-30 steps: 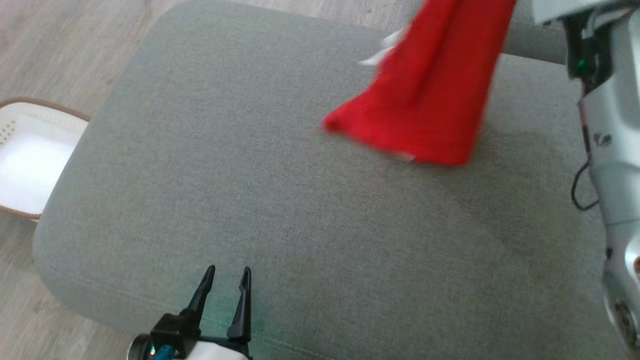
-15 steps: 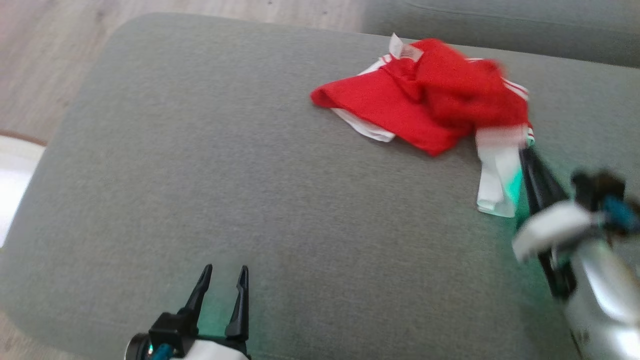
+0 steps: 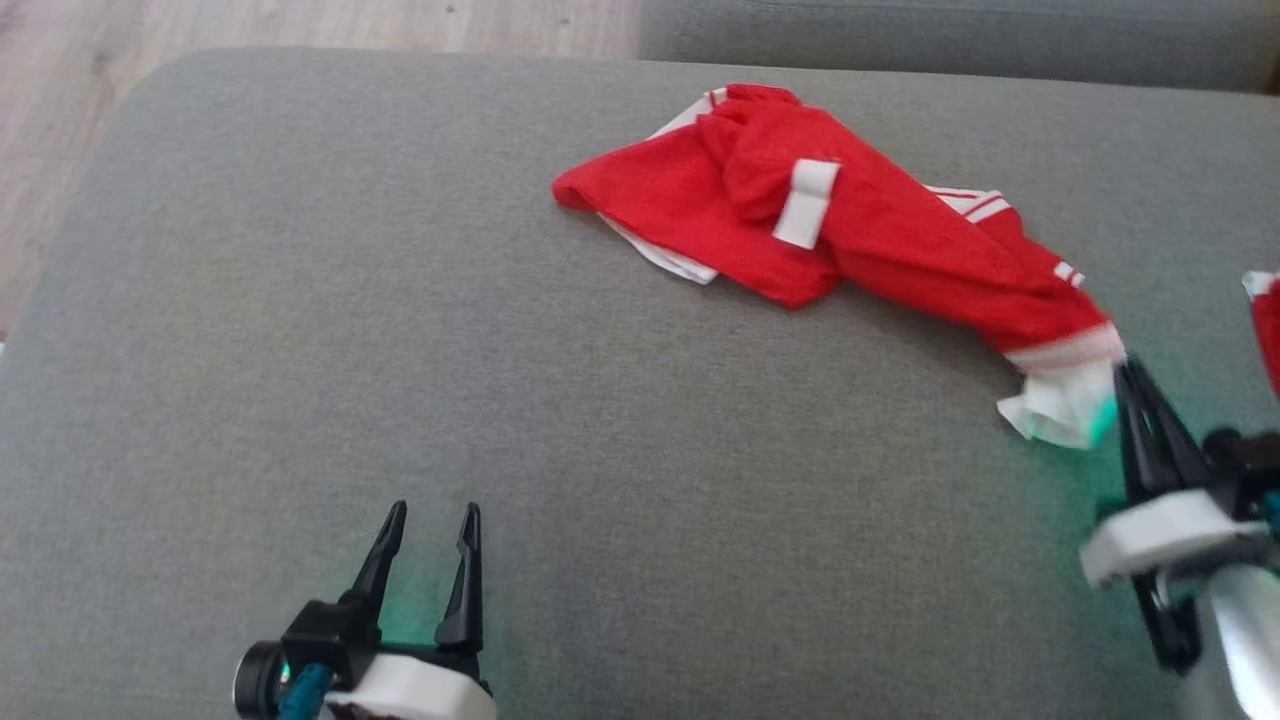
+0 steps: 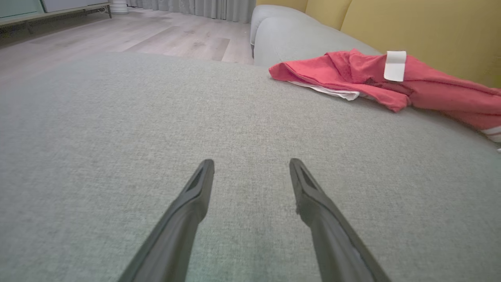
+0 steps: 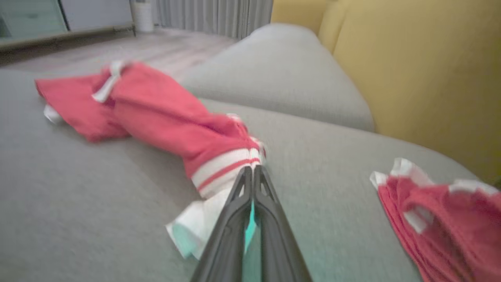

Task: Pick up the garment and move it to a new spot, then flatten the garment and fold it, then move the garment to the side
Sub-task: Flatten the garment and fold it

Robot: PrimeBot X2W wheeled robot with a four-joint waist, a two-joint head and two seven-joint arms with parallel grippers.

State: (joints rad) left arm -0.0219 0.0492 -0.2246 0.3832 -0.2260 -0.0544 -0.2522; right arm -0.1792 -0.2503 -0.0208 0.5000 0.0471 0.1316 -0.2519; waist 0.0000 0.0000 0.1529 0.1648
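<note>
Your right gripper (image 3: 1125, 372) pinches the white-striped end of the red garment (image 3: 800, 230), which lies crumpled across the far right of the grey cushion (image 3: 300, 300), while your left gripper (image 3: 428, 510) hovers, fingers spread, over the cushion's near edge.

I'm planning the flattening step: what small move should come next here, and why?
Probably bring the open left gripper to the bunched free end of the red garment. It lies crumpled on the grey cushion, the shut right gripper pinches its white striped hem, and the left hovers apart.
</note>
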